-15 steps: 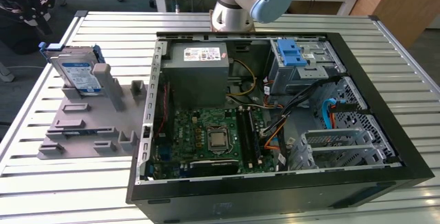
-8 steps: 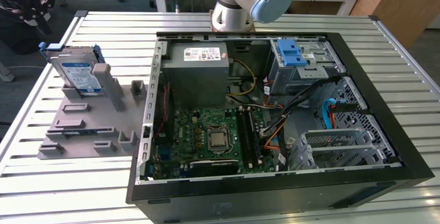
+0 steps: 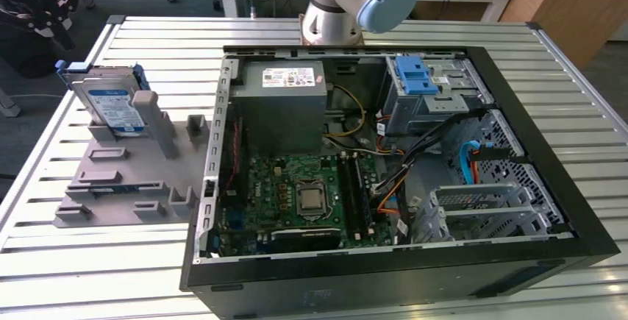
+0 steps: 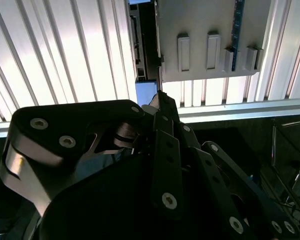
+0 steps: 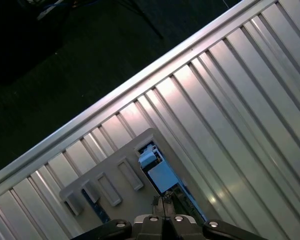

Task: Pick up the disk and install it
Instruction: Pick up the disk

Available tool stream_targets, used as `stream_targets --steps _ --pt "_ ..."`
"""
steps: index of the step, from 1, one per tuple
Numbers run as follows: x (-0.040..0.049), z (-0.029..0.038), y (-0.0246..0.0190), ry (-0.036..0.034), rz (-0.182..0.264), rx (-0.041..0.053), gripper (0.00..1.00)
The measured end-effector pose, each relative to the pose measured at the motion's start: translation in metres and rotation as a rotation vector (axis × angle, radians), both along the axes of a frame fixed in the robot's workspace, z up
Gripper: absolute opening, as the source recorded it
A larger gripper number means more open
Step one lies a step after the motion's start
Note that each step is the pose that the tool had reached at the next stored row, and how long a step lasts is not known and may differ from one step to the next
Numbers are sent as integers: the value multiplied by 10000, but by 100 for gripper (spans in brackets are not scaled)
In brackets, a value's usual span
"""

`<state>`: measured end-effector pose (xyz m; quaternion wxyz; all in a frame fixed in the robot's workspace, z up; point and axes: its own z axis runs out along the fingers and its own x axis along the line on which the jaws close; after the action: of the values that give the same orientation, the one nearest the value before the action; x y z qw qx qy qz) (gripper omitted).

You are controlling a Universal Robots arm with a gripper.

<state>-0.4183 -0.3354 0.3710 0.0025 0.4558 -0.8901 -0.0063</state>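
pincer (image 5: 162, 202) pinched narrow, empty, hovering above the disk (image 5: 161, 176) upright in its stand (image 5: 132, 202).

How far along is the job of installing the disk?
Nothing looks done yet. The disk stands upright in its grey holder, outside the computer case. The hand hovers above it, holding nothing. Picking up and installing are both left.
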Motion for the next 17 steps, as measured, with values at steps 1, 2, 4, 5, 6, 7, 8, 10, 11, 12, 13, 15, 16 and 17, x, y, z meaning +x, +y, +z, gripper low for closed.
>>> stream_targets --steps 1,2,4,5,6,7,8,10,11,12,13,15,16,17 --pt "0 0 0 0 42 0 11" --pt "0 0 0 0 83 0 11" --pt "0 0 0 0 158 0 11" --pt "0 0 0 0 190 0 11" --pt "0 0 0 0 222 0 11" --pt "0 0 0 0 254 0 11" --pt "0 0 0 0 285 0 11" --pt "0 0 0 0 346 0 11" --pt "0 0 0 0 380 0 11" --pt "0 0 0 0 411 0 11" --pt "0 0 0 0 441 0 11" --pt "0 0 0 0 500 0 11" --pt "0 0 0 0 529 0 11" --pt "0 0 0 0 558 0 11"
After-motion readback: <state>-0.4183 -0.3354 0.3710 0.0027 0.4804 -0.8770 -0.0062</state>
